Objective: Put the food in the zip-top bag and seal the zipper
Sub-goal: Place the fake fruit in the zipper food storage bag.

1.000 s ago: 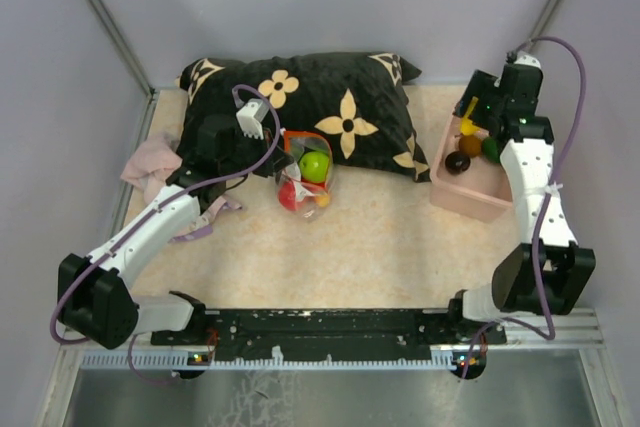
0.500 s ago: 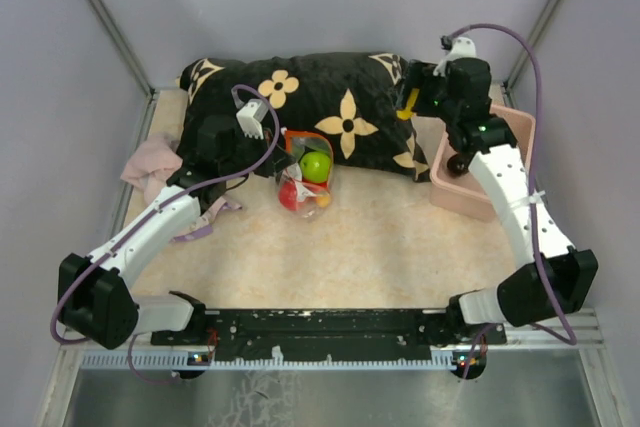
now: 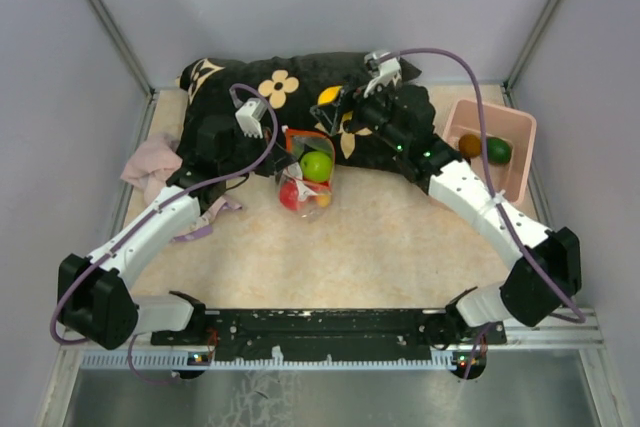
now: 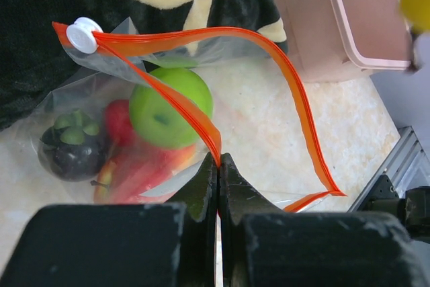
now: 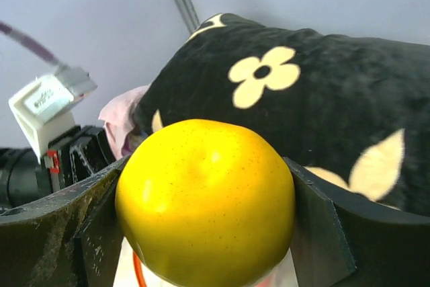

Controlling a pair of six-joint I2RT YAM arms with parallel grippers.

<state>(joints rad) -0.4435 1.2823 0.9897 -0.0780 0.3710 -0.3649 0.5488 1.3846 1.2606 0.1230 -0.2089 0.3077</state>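
Observation:
The zip-top bag (image 3: 305, 175) lies in front of the pillow, its mouth held open. Inside are a green apple (image 4: 170, 105), a dark mangosteen (image 4: 72, 146) and red fruit (image 4: 121, 122). My left gripper (image 4: 218, 160) is shut on the red-orange zipper (image 4: 265, 38) at the mouth's near edge; it also shows in the top view (image 3: 284, 150). A white slider (image 4: 85, 33) sits at the strip's far left end. My right gripper (image 3: 336, 109) is shut on a yellow fruit (image 5: 205, 220), held above the pillow just behind and right of the bag's mouth. The yellow fruit also shows in the top view (image 3: 328, 97).
A black pillow (image 3: 300, 82) with cream flowers lies across the back. A pink bin (image 3: 515, 132) at the right holds an orange fruit (image 3: 469, 145) and a green fruit (image 3: 497, 150). A pink cloth (image 3: 150, 162) lies at the left beside my left arm.
My right gripper has lifted the yellow fruit out of the pink bin and swung left across the pillow to just beside the bag's mouth. The left gripper and bag have not moved.

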